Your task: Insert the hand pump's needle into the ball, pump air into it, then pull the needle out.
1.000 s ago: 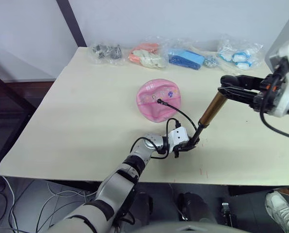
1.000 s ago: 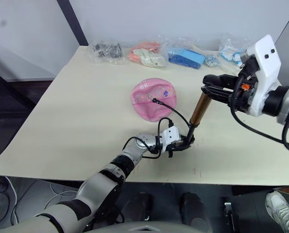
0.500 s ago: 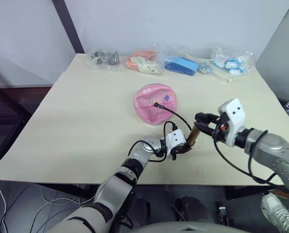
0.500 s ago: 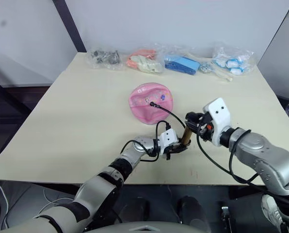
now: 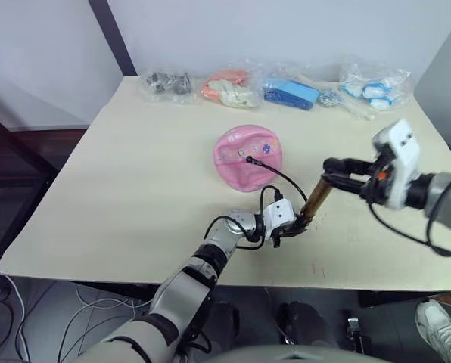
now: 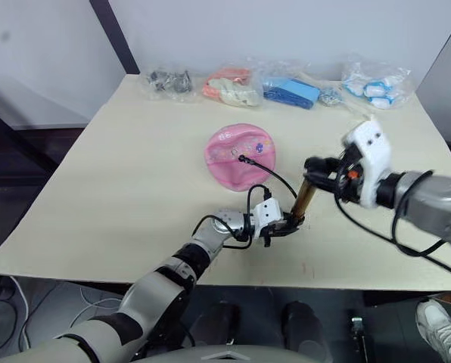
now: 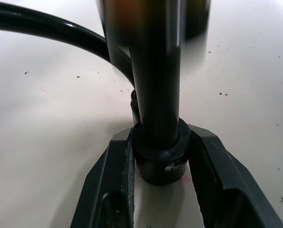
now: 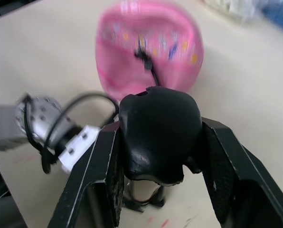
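While the left tool (image 5: 291, 229) sat low on the pale surface (image 5: 135, 189), its two black fingers (image 7: 108, 190) were closed around the black bottom cap of the hand pump (image 5: 316, 198), pinning that end down on the surface. From this grip the gold-brass tube leaned up and away toward the right tool (image 5: 333, 168), which stood just above and beyond the left one. The right tool's fingers (image 8: 101, 175) were clamped on either side of the black knob handle (image 8: 158, 137) at the tube's upper end.

From the pump's base beside the left tool, the thin black hose (image 5: 282, 175) looped up and ran farther out across the surface to the ball (image 5: 247, 156), which lay well beyond both tools, pink and partly sunken in. The hose's black fitting met the ball's top at the needle (image 5: 250, 159); the pin itself was too small to make out.

Farthest from the tools, along the surface's back edge, lay a row of clear plastic bags (image 5: 286, 91) with dark, orange-pink and blue contents.
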Robot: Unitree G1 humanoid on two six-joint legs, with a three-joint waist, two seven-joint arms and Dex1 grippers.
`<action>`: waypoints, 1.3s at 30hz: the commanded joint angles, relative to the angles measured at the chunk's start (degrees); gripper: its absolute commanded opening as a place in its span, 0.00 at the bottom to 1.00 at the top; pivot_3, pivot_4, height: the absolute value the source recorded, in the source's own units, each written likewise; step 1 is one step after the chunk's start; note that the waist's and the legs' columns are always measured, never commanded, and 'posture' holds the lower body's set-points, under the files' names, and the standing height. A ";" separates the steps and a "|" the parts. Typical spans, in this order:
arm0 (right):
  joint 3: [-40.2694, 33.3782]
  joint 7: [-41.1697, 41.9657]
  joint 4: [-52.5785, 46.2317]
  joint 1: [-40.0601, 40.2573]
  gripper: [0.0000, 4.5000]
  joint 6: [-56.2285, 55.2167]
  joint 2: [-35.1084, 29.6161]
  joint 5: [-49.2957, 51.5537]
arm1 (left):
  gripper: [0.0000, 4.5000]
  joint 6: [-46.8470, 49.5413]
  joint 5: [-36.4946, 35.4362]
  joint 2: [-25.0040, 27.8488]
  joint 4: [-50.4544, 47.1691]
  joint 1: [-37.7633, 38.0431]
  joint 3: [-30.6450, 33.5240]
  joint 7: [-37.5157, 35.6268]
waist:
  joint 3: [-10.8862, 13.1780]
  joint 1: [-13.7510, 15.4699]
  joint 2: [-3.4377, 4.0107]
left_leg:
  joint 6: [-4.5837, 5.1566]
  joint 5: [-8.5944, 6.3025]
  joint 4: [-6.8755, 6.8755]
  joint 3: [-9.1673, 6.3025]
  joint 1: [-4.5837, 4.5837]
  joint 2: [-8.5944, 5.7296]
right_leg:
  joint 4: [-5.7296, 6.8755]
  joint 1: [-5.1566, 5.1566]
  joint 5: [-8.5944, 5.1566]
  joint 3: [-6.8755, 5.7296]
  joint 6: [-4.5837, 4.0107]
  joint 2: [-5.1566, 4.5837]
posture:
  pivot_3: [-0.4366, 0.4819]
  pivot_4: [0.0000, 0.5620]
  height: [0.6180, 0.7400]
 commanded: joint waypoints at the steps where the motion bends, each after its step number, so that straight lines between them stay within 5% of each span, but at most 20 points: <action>1: -6.85 -1.28 -1.46 -2.78 0.38 0.75 -3.70 5.95 | 0.25 3.48 3.40 1.96 5.59 2.60 -1.54 1.25 | 0.10 0.28 -0.13 | 0.00 0.00 0.01 -0.01 -0.04 0.00 | 0.00 -0.03 -0.01 -0.01 -0.01 0.00 | 0.48 0.27 1.00; 13: -6.83 -10.55 1.14 -7.50 0.38 -0.46 -11.90 21.33 | 0.25 3.24 3.35 2.02 5.33 2.87 -1.72 0.70 | 0.40 0.51 -0.12 | 0.01 0.00 0.09 0.15 -0.25 0.06 | 0.00 -0.25 -0.04 0.15 -0.10 -0.03 | 0.48 0.27 1.00; 22: 12.72 -3.49 0.16 12.45 0.38 -9.18 0.33 -5.57 | 0.25 3.11 3.28 2.31 3.59 3.91 -2.05 -0.13 | -0.52 0.22 -0.97 | 0.02 0.00 0.04 0.15 -0.03 0.19 | 0.02 -0.15 -0.05 0.16 -0.10 0.15 | 0.48 0.27 1.00; 31: 29.33 3.35 8.60 17.41 0.38 -15.71 11.00 -25.17 | 0.25 4.34 2.81 2.06 0.77 5.89 -2.03 0.38 | -1.18 -0.86 -0.89 | -0.01 -0.02 -0.28 0.00 0.80 0.38 | 0.01 0.55 -0.23 0.02 -0.35 0.01 | 0.48 0.27 1.00; 39: 16.61 6.27 2.25 13.02 0.38 -11.57 9.96 -21.32 | 0.25 5.04 2.90 1.85 0.32 6.00 -2.03 0.74 | -1.16 -0.81 -0.61 | -0.01 -0.02 -0.45 -0.05 0.93 0.30 | 0.01 0.64 -0.27 -0.05 -0.38 0.22 | 0.48 0.27 1.00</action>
